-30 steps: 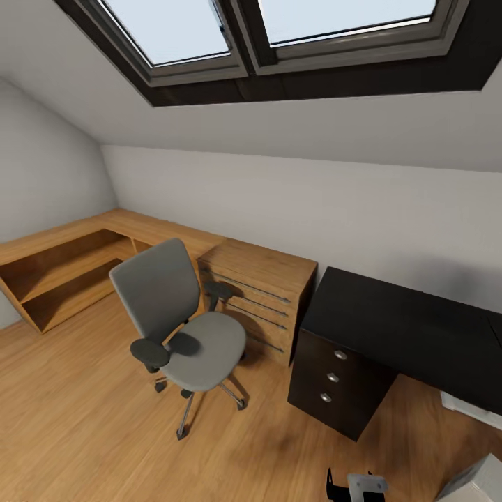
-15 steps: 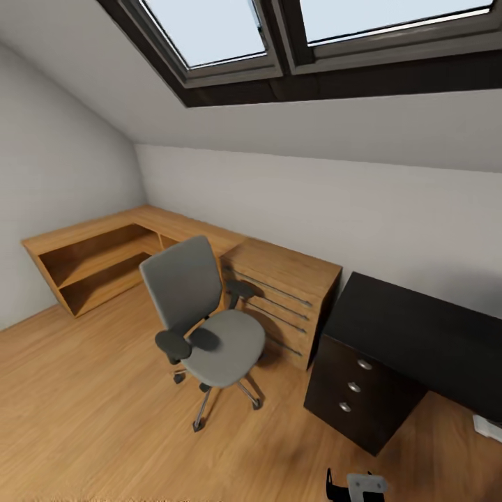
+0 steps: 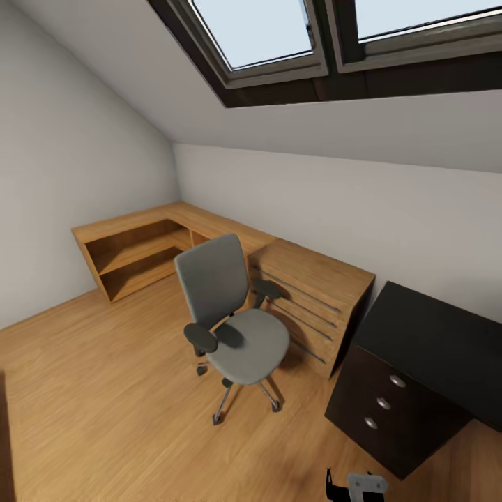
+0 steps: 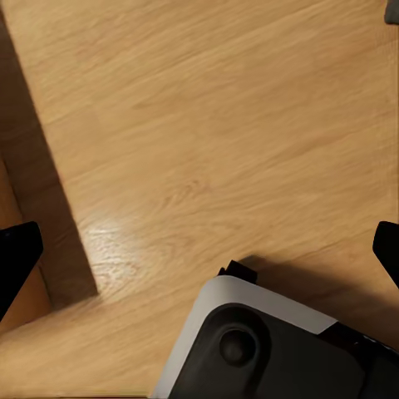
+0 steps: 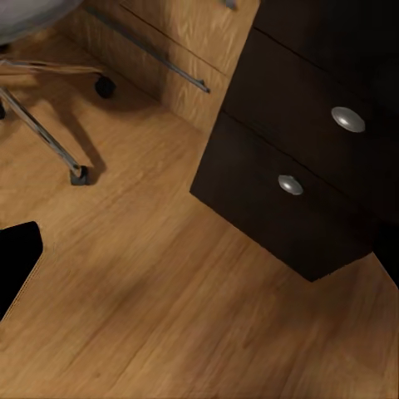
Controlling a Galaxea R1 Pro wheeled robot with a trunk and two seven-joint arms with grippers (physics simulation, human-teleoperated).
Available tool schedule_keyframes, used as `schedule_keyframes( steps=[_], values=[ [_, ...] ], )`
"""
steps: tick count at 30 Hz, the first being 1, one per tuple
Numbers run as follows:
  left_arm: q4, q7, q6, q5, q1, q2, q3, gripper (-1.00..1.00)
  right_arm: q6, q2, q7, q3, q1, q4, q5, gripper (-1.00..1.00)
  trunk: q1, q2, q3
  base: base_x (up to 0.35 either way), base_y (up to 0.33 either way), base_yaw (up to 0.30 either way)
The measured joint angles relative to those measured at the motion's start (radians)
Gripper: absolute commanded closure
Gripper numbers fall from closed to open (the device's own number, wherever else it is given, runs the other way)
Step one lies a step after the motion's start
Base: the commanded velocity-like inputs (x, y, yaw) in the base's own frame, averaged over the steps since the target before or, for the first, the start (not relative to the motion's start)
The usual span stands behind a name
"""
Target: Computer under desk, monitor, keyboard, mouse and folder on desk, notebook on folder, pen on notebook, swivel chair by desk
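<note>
I see the swivel chair [image 3: 233, 326] standing out on the floor [image 3: 104, 390], near the wooden cabinet [image 3: 314, 296] and apart from the desk [image 3: 425, 341], so it needs pushing closer. Both grippers' fingertips sit wide apart, carrying nothing.

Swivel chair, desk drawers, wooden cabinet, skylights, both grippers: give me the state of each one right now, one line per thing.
swivel chair: upright on the floor, seat bare, beside the wooden cabinet, apart from the desk.
desk: visible top bare, three drawers shut.
wooden cabinet: drawers shut.
open shelf unit: shelves bare.
skylights: shut.
left gripper: open, holding nothing.
right gripper: open, holding nothing.
</note>
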Motion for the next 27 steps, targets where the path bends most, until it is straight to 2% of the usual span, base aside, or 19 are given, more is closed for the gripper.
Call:
schedule_keyframes(
  steps=[16, 20, 27],
  values=[
    [0.013, 0.0, 0.0, -0.001, 0.001, 0.0, -0.001, -1.0, 0.0, 0.001, 0.0, 0.002, 0.0, 0.002, 0.002, -1.0, 0.0, 0.0, 0.0, 0.0, 0.0, 0.286],
    [0.013, -0.001, 0.0, -0.001, 0.0, 0.0, -0.001, -1.0, -0.002, 0.012, 0.0, 0.002, 0.0, 0.003, 0.005, -1.0, 0.0, 0.0, 0.0, 0.0, 0.0, 0.287],
    [0.013, -0.001, 0.0, -0.001, 0.0, 0.0, -0.002, -1.0, -0.107, 0.039, -0.008, 0.001, 0.0, 0.029, 0.009, -1.0, 0.0, 0.0, 0.0, 0.0, 0.0, 0.288]
  ],
)
